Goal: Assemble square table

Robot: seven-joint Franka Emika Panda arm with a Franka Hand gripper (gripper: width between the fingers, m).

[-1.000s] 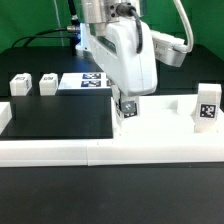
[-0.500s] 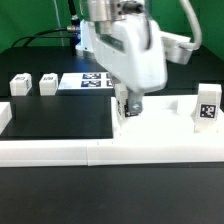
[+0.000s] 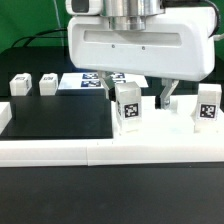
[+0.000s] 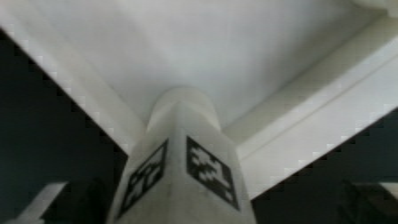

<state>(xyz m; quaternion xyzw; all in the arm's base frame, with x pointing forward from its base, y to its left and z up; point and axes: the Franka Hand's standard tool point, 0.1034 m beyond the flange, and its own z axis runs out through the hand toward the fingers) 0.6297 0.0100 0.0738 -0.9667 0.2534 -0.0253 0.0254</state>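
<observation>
Square table leg [image 3: 127, 106] stands upright between spread jaws, another leg [image 3: 207, 105] near, marker board [image 3: 76, 80] beyond.

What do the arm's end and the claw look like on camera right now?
The claw has a wide, glossy white body with rounded corners, set under a silver-grey cylindrical wrist. Short silver-grey fingers stick out below it. No markings are visible on it.

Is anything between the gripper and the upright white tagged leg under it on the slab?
Nothing visible does. The short white tagged leg stands upright on the flat white square plastic slab, right under the open gripper. The wrist view shows the leg centred, with nothing in front of it.
</observation>
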